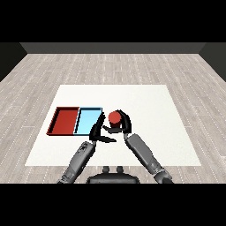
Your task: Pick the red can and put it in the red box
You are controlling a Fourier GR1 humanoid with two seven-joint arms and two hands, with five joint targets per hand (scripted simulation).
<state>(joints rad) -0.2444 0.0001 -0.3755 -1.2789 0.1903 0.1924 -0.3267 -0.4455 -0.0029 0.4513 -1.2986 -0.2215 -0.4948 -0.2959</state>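
L. hand point(98, 132) lay open nr. the blue tray point(88, 120); r. hand point(123, 123) curled round the red can point(114, 117), can betw. thumb & fingers, right of red tray point(64, 120).

The right hand point(122, 122) hides much of the red can point(114, 117) (only its top shows)

The can point(114, 117) sits just right of the two trays point(75, 132), which lie side by side on the table point(167, 132); both hands flank the can.
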